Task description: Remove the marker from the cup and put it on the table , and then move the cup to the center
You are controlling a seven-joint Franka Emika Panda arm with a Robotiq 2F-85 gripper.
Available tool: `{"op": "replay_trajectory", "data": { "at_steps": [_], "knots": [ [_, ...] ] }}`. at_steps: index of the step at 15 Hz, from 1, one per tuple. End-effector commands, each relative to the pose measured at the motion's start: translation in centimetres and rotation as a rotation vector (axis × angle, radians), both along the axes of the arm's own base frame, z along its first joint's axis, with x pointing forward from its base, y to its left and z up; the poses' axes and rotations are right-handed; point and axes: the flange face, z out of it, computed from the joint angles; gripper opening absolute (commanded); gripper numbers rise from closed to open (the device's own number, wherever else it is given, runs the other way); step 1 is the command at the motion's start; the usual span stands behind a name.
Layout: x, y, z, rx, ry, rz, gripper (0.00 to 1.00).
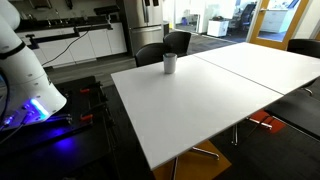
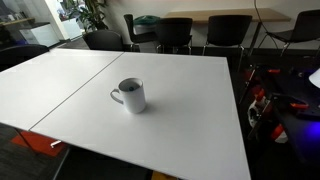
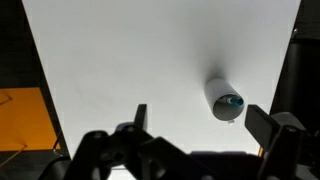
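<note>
cup (image 2: 131,97) upright on the white table (image 2: 190,125), handle toward the picture's left in an exterior view, inside too dark to read, black chairs (image 2: 175,30) beyond the far edge. cup again (image 1: 170,62) in an exterior view, small, near the table's far edge, white robot arm (image 1: 20,60) off at the picture's left. only in the wrist view: straight down into the cup, dark bluish marker (image 3: 232,102) tip showing inside. hand (image 3: 201,122) seen here alone, released, fingers (image 3: 140,116) spread wide, gripping nothing, cup untouched by either.
</note>
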Motion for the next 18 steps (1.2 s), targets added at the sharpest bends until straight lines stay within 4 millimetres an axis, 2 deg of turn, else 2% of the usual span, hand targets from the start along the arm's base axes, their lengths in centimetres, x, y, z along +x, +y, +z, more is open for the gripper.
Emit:
{"op": "replay_trajectory", "data": {
  "at_steps": [1,6,8,9,13,16,18],
  "knots": [
    [2.2,2.9,-0.2,0.006,0.076,-0.129,1.0],
    [5.0,6.7,-1.5,0.055,0.168,-0.27,1.0],
    [6.1,8.1,-2.4,0.063,0.19,-0.276,1.0],
    [4.6,6.9,-2.2,0.051,0.151,-0.248,1.0],
    [6.0,7.8,-3.2,0.055,0.17,-0.254,1.0],
    [6.1,7.8,-3.1,0.056,0.169,-0.254,1.0],
    [6.1,7.0,-3.9,0.082,0.177,-0.327,1.0]
  ]
}}
